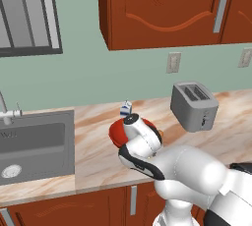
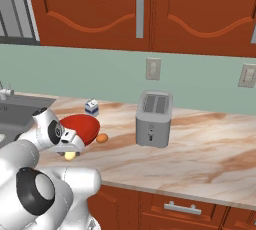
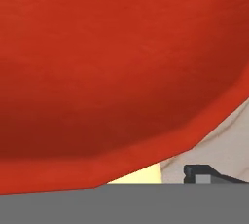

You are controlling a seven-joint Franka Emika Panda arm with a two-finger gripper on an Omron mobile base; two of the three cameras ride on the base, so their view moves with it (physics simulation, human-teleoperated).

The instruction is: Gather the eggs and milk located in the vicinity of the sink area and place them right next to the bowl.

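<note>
- eggs first — where are they?
- pale yellow egg (image 2: 70, 156) sits on the desk (image 2: 200, 149), just beside the red bowl (image 2: 82, 126), under the tool (image 2: 68, 150). orange-brown egg (image 2: 102, 138) is by the bowl's other side.
- and the milk (image 2: 91, 107)?
- standing just behind the bowl, near the wall.
- is the tool squeezing anything?
- i cannot tell — one dark finger (image 3: 206, 175) shows near the yellow egg.

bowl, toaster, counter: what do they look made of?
Bowl: glossy red, probably glazed ceramic or plastic; it shows a smooth sheen. Toaster: matte grey, likely brushed metal. Counter: polished marble-look stone, with tan veining on beige.
</note>
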